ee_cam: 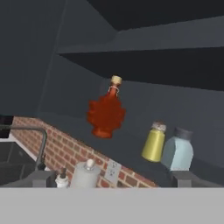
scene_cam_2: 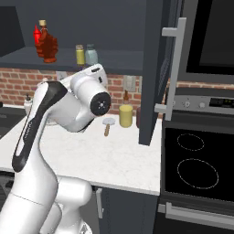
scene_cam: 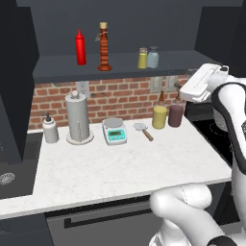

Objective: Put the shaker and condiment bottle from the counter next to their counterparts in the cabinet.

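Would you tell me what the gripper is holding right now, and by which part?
Nothing: the gripper is open, with the shaker and condiment bottle standing free on the cabinet shelf.

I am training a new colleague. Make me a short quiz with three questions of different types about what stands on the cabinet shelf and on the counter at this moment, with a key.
1. True or false: the shaker stands on the cabinet shelf, right beside the yellow-olive shaker.
2. Multiple choice: the condiment bottle stands
A) on the counter by the scale
B) on the shelf next to the red squeeze bottle
C) between the gripper's fingers
3. Short answer: which tall grey thing stands on the counter between the soap dispenser and the kitchen scale?

Key: 1 true; 2 B; 3 the paper towel holder.
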